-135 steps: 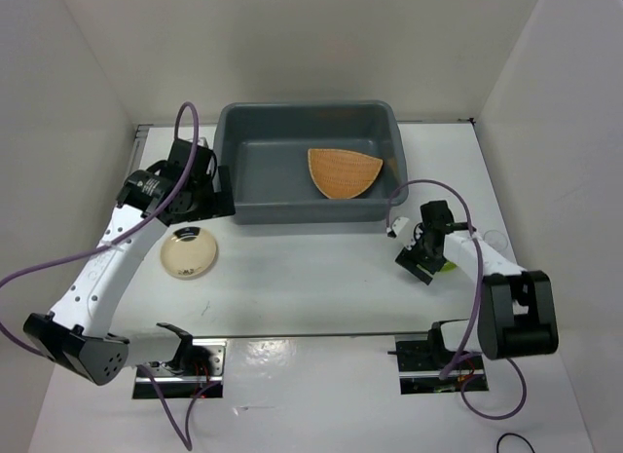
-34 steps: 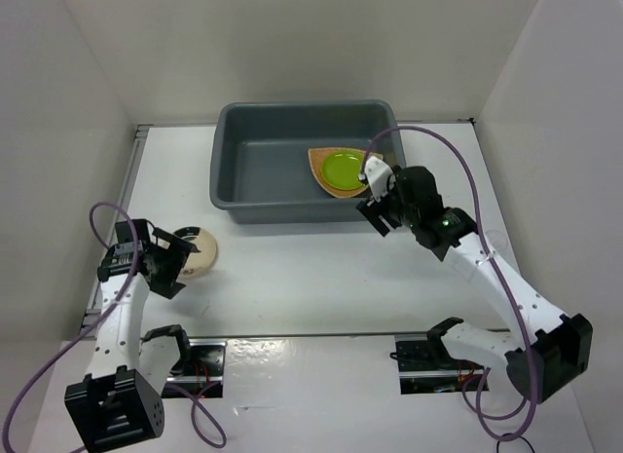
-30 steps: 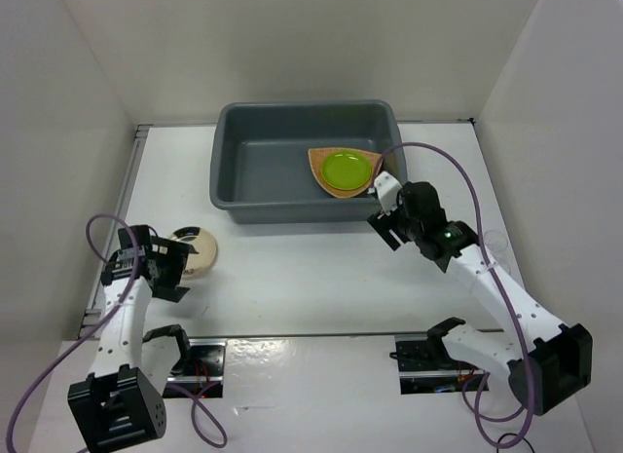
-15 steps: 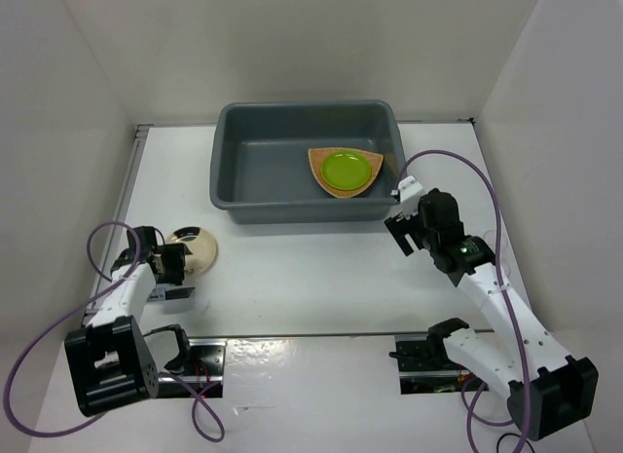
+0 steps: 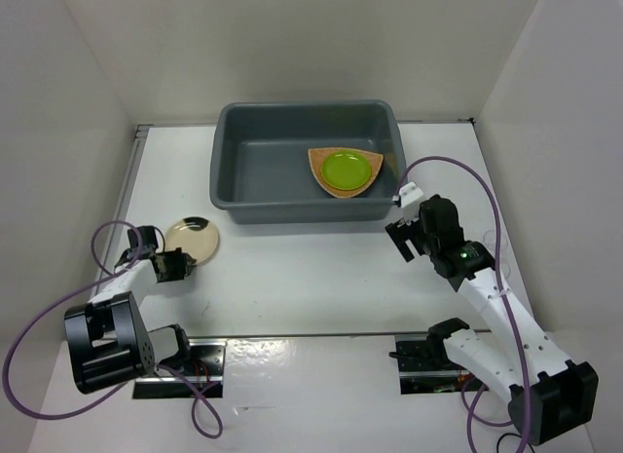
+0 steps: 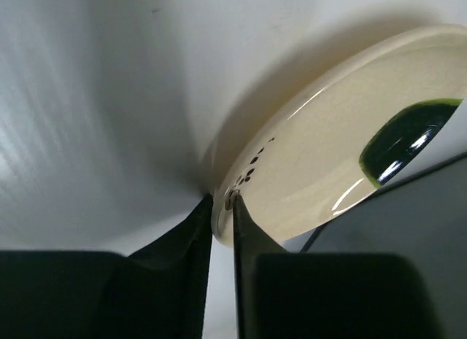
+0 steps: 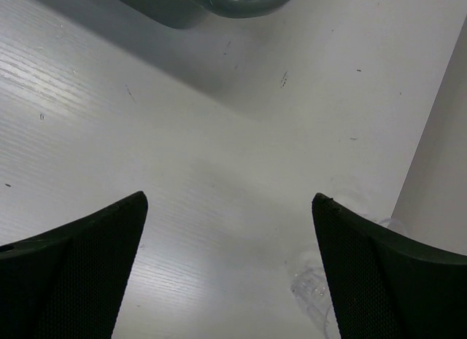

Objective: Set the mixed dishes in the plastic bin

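Observation:
The grey-blue plastic bin (image 5: 304, 106) stands at the back centre. Inside it the lime-green plate (image 5: 346, 168) rests on the orange-brown woven plate (image 5: 321, 180). The cream saucer (image 5: 192, 237) with its dark mark (image 6: 408, 135) is at the left, its near rim tilted up. My left gripper (image 5: 175, 266) is shut on that rim (image 6: 222, 204); in the left wrist view both fingers pinch the saucer (image 6: 321, 164). My right gripper (image 5: 404, 231) hovers wide open over bare table (image 7: 230, 200), just right of the bin's near right corner (image 7: 219, 0). A small clear cup (image 7: 314, 284) lies near its right finger.
White walls close in the table on the left, back and right; the right wall (image 7: 438, 157) is close to the clear cup. The arm bases and mounting plates (image 5: 428, 356) sit along the near edge. Purple cables (image 5: 58, 307) loop beside both arms.
My left gripper closed on the saucer's rim, which shifted and tipped up. My right arm drew back from the bin toward the right, leaving the green plate on the woven plate.

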Controlling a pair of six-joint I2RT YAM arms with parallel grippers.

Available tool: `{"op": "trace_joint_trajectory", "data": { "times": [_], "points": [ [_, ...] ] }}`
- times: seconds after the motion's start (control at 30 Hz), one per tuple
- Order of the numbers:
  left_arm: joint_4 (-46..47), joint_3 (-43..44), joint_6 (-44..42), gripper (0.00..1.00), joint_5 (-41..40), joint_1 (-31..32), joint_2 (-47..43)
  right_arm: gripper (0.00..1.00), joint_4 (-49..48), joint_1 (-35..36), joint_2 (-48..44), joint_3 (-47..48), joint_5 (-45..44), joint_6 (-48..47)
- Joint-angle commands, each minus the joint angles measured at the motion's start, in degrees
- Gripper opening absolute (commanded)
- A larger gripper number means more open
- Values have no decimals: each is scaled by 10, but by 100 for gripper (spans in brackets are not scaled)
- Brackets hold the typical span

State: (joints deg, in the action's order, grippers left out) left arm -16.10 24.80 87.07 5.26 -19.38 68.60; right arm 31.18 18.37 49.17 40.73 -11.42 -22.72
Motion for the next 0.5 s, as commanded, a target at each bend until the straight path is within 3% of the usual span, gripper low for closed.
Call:
{"op": "trace_joint_trajectory", "data": {
  "times": [0.0,0.03,0.1,0.33,0.47],
  "points": [
    [2,2,-26,17,-11,-3,24,98,-9,-3,-13,-6,-8,10],
    [-5,11,-26,6,-18,-3,24,98,-9,-3,-13,-6,-8,10],
    [-21,45,-34,0,-34,-3,11,98,-9,-3,-13,-6,-8,10],
    [-51,189,-24,0,-98,-8,-82,98,-9,-3,-18,-6,-8,10],
    [9,326,-72,0,-41,-1,-43,98,-14,-3,-23,-6,-8,5]
  ]
}}
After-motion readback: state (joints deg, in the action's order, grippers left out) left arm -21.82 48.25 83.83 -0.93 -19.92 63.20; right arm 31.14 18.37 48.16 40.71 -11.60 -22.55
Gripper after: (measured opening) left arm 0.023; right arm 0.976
